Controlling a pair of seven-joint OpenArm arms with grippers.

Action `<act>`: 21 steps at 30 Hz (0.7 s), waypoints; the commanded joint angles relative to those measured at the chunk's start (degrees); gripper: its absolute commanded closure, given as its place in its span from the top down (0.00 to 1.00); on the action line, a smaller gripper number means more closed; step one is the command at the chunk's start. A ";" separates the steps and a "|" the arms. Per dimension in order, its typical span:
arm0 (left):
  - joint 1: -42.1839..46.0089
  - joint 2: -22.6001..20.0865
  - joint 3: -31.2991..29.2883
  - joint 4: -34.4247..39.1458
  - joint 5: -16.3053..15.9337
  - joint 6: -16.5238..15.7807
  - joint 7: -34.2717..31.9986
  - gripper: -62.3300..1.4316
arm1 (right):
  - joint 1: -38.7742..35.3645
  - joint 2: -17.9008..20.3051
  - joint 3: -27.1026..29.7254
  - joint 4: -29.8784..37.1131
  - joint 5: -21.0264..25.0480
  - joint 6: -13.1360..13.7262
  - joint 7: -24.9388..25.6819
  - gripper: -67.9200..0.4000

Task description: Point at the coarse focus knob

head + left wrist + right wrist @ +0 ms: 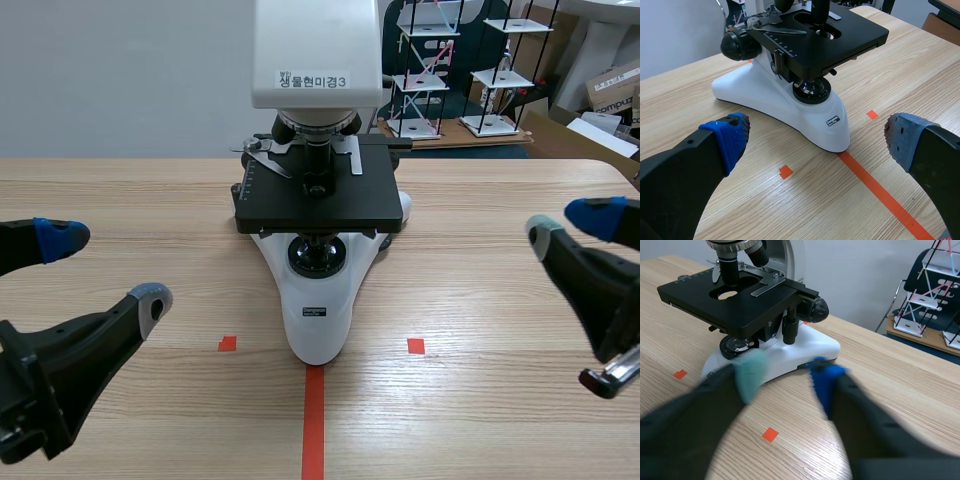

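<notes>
**Microscope mid-table; both grippers parted and clear of the knob**

Task item: coarse focus knob (740, 45); black, round, on the side of the white microscope (318, 310), just below the level of its black stage (318, 205); in the left wrist view it lies well ahead of the left gripper, beyond the white base. A matching knob (816, 309) on the opposite side shows in the right wrist view, ahead of that gripper and apart from it.

Microscope: centre of the scene frame, on the wooden table (480, 300); front of its base meets the orange-red tape line (313, 420).

Left gripper (103, 268): lower left of the scene frame, low over the table; fingers spread wide, nothing between them; well apart from the microscope.

Right gripper (572, 226): right edge of the scene frame; fingers parted, holding nothing; blurred in its own view.
</notes>
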 commanded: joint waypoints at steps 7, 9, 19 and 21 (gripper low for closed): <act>0.28 0.17 -0.15 0.61 -0.52 -0.11 -0.79 0.91 | 2.08 0.79 0.26 1.03 1.40 -3.89 0.37 0.00; 0.28 0.15 -0.15 0.61 -0.50 -0.11 -0.76 0.91 | 3.74 0.79 0.35 1.03 2.21 -3.91 -1.33 0.00; 0.28 0.15 -0.15 0.61 -0.50 -0.11 -0.79 0.91 | 13.55 0.76 0.17 1.03 3.89 -3.65 -8.63 0.01; 0.28 0.15 -0.15 0.61 -0.50 -0.11 -0.79 0.91 | 16.04 0.76 0.13 1.03 3.91 -3.65 -9.99 0.01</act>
